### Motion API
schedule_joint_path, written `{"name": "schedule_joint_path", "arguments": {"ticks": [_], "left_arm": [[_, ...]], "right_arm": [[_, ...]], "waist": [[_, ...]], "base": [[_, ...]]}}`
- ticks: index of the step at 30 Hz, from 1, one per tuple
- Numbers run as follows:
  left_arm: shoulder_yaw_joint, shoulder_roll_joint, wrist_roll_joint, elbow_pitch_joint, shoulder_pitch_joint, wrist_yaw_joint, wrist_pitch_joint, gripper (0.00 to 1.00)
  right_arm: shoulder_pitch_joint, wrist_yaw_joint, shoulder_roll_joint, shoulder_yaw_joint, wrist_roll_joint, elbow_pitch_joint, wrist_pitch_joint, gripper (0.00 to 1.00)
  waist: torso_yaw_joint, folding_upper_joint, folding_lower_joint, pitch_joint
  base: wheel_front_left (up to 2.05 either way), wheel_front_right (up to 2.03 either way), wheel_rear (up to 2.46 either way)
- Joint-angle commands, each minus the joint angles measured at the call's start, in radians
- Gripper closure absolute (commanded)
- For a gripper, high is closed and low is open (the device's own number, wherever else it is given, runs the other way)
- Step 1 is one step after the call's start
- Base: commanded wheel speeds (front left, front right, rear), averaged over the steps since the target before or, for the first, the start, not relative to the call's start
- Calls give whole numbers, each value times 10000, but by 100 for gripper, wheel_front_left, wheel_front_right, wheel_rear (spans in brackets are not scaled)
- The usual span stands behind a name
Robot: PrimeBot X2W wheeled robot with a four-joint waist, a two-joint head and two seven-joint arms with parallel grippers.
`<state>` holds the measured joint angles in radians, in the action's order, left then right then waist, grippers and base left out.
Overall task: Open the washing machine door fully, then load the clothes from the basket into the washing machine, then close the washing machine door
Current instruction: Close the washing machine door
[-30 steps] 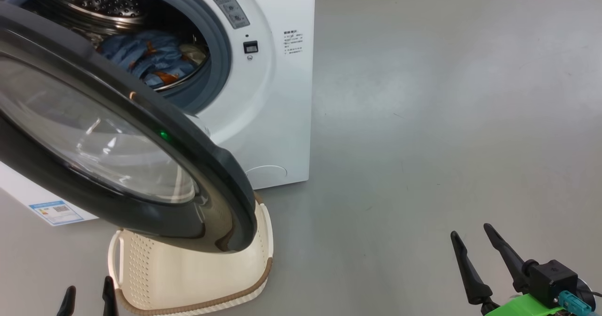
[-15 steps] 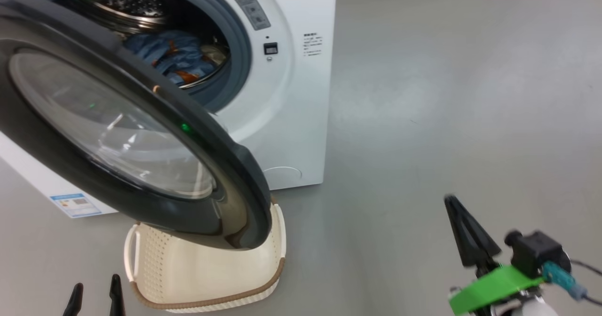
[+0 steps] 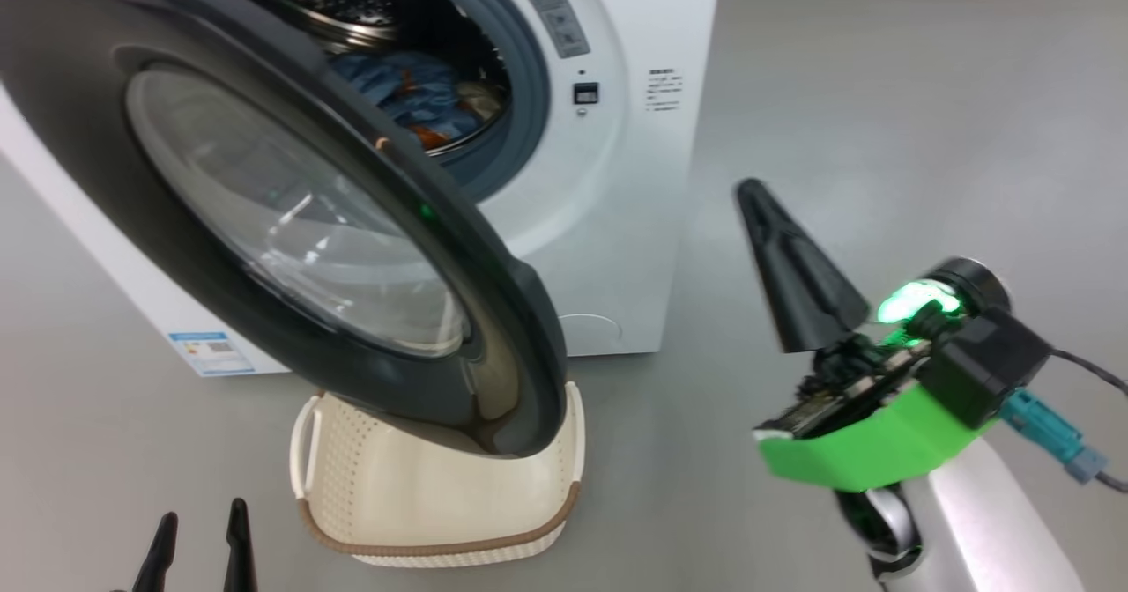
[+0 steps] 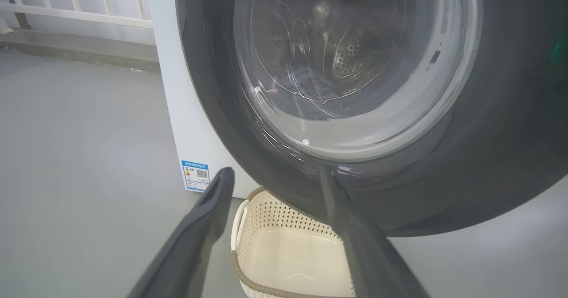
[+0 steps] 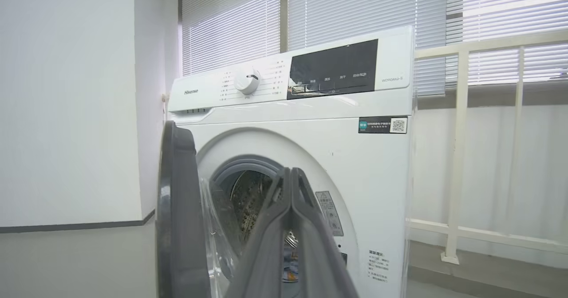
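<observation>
The washing machine stands with its door swung out towards me, black rim and glass bowl facing the head view. Blue clothes with orange print lie in the steel drum. Under the door's lower edge sits the cream basket, its visible inside bare. My left gripper is low at the left, open and holding nothing, its fingertips just short of the door. My right gripper is raised to the right of the machine, shut on nothing. It points at the drum opening.
Grey floor spreads to the right of the machine. A blue label marks its lower left corner. In the right wrist view a white wall is to the left of the door's edge. A cream railing stands right of the machine.
My right gripper has shut and risen from low at the right towards the machine front. The head camera has shifted, so the whole scene sits further right. The left gripper stays open.
</observation>
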<state>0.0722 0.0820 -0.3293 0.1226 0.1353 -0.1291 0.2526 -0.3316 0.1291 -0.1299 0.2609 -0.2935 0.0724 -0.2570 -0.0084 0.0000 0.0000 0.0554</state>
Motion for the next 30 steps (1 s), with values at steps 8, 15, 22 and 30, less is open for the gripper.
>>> {"name": "schedule_joint_path", "arguments": {"ticks": [8,15,22,30], "left_arm": [[66,-4,94,-423,-538,-16,91,0],[-38,-68,97,-416,-596,-16,91,0],[-61,-91,64,-358,-724,-16,91,0],[-114,-108,28,-292,-840,-16,91,0]], "right_arm": [[-478,16,200,2474,-360,976,-48,100],[-415,16,185,4176,-725,5,-48,100],[-270,16,193,5503,-1154,-1278,-48,100],[-194,16,260,5584,-1387,-2674,-48,100]], "waist": [[627,0,0,9],[770,0,0,150],[869,0,0,304],[894,0,0,542]], "base": [[0,0,0],[0,0,0],[0,0,0],[0,0,0]]}}
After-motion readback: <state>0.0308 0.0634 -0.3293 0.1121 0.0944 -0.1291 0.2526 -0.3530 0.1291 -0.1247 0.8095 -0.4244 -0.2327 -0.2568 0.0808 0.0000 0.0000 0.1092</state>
